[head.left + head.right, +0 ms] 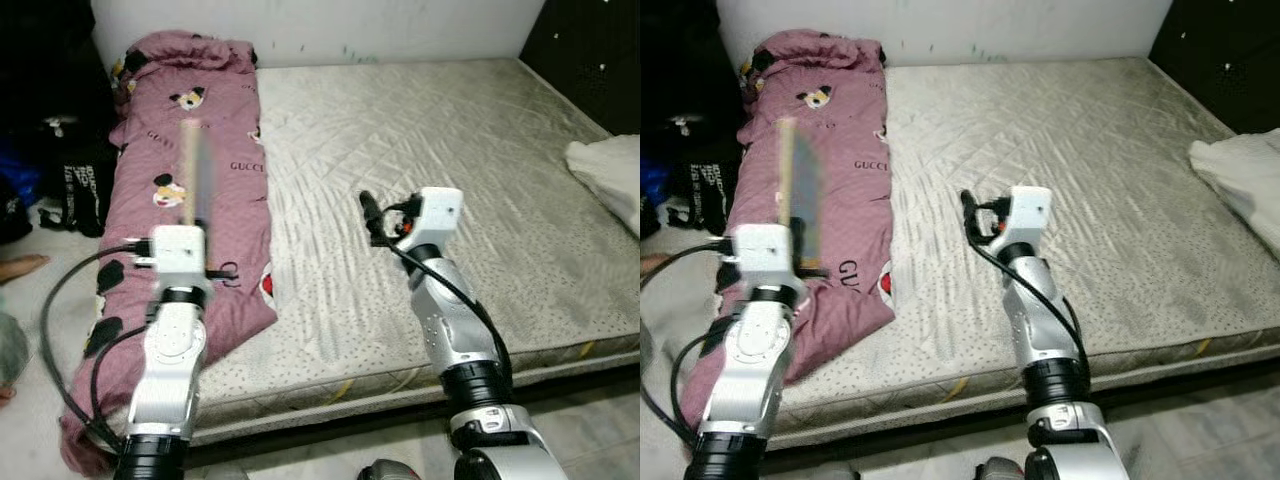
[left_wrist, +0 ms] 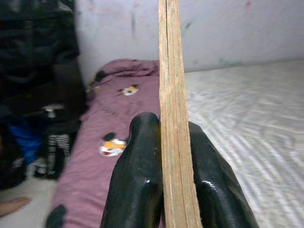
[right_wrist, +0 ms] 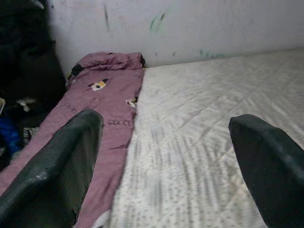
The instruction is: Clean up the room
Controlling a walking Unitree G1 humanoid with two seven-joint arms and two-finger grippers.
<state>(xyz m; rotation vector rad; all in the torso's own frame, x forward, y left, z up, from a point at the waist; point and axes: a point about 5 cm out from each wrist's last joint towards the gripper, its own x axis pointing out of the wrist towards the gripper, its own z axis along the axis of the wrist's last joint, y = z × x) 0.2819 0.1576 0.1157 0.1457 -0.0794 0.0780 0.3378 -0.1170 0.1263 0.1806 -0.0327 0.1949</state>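
Left tool [image 2: 173, 156] raised, clamping wooden slat [image 2: 173, 95] upright over pink quilt [image 1: 190, 200]

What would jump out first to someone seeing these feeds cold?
The thin wooden board stands upright, clamped in the left gripper above the folded pink cartoon-print quilt along the left side of the bare grey quilted mattress. The right gripper hovers open over the mattress's middle.
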